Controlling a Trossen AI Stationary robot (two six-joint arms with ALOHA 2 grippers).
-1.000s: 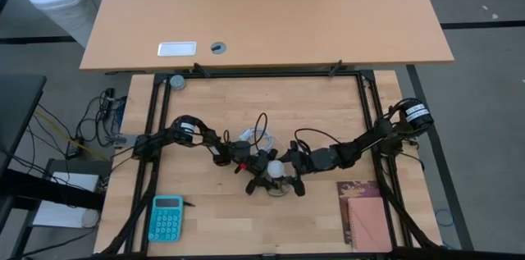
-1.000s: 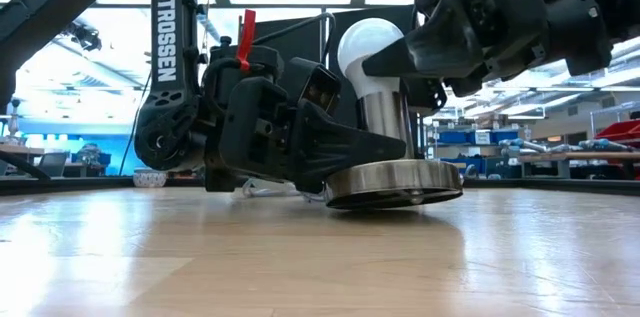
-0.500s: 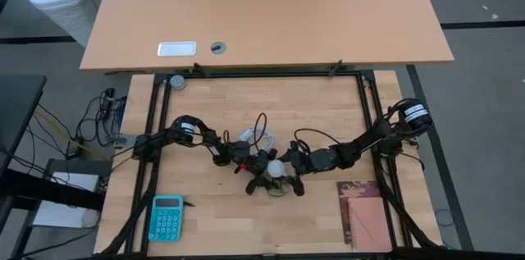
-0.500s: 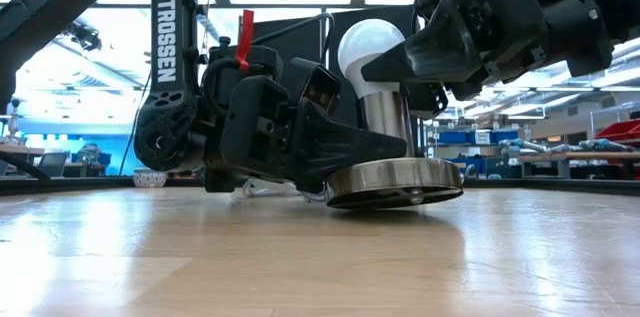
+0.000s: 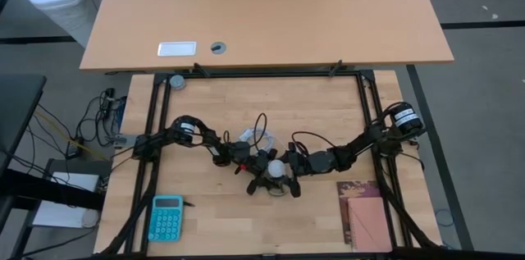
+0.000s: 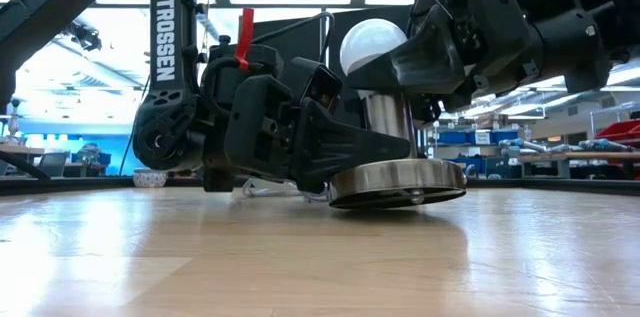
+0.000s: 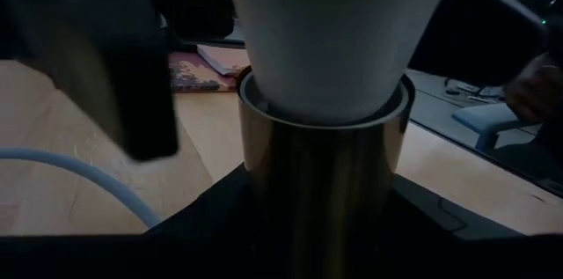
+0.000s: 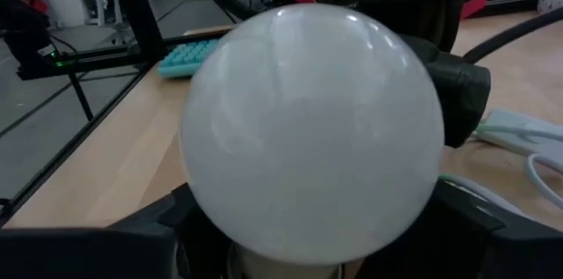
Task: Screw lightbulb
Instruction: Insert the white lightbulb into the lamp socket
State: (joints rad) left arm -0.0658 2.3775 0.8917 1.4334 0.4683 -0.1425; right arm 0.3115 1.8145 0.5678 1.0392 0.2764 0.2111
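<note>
White frosted lightbulb (image 6: 373,45), round globe upward, neck tapering into a shiny steel socket (image 6: 388,122) on a flat silvery base disc (image 6: 397,183), mid-table. Right gripper (image 6: 400,62) open about the globe's lower half. Left gripper (image 6: 345,147) clamped low around the socket, just above the disc.

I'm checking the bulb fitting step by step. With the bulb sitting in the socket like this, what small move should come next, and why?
Probably closing the right hand to twist the lightbulb further in. It is open around the bulb's globe, which stands upright in the metal socket, while the left hand braces the socket's base on the table.
</note>
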